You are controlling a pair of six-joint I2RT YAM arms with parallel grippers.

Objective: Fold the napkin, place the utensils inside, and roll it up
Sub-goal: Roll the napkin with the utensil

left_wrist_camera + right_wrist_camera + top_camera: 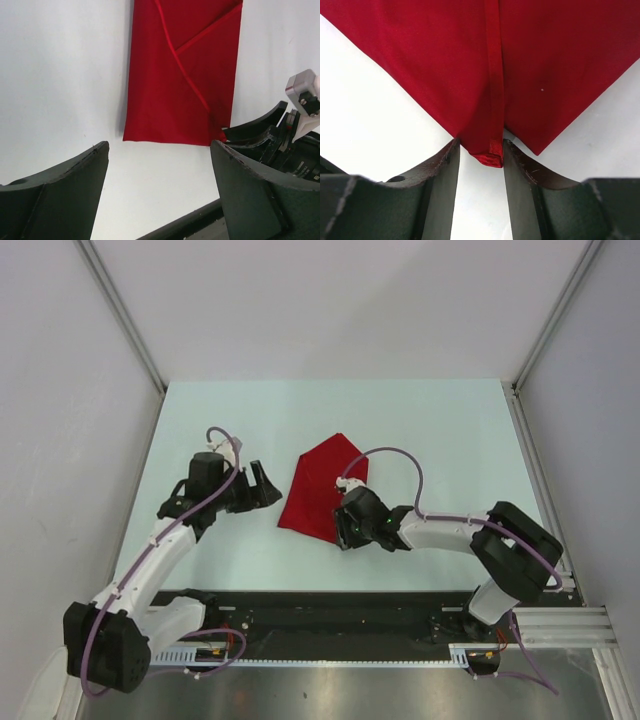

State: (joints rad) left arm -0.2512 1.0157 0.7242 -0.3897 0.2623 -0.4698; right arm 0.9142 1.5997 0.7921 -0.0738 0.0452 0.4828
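**Right gripper at the napkin's corner, left gripper wide beside it**

The bright red square of thin cloth, the napkin (322, 485), lies folded on the pale table (450, 440) near the middle of the top view. It forms a long shape with a point toward the upper part of the frame. In the left wrist view the napkin (180, 75) fills the upper middle, with diagonal fold lines crossing it and a straight lower edge.

The right gripper (345, 530) sits at the napkin's lower right corner, just right of centre in the top view. In its own camera the right gripper (480, 150) has one dark finger on each side of the cloth's pointed tip. The napkin (545, 65) spreads across the upper frame. The jaws stand part-way apart, and bare table shows between them below the tip.

The left gripper (268, 485) rests left of the napkin, close to its edge but apart from it. In its wrist view the left gripper (159, 147) is spread wide and holds nothing, with white table between its fingers.
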